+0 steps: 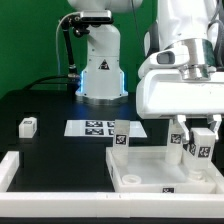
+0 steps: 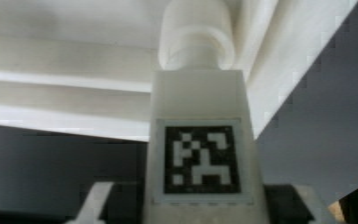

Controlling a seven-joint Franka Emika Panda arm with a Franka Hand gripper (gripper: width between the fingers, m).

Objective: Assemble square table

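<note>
The white square table top [image 1: 150, 186], a tray with a raised rim, lies at the front right of the exterior view. One white tagged leg [image 1: 120, 136] stands upright at its far left corner. My gripper [image 1: 197, 150] hangs over the tray's right side, shut on another tagged leg [image 1: 203, 149] held upright. In the wrist view this leg [image 2: 201, 120] fills the middle between my gripper's [image 2: 197, 205] fingers, and its round peg end points at the white table top [image 2: 69, 90]. A loose leg [image 1: 28, 125] lies on the black table at the far left.
The marker board [image 1: 92, 127] lies flat behind the tray. A long white L-shaped rail [image 1: 40, 178] runs along the front left. The robot's base [image 1: 98, 70] stands at the back centre with cables beside it.
</note>
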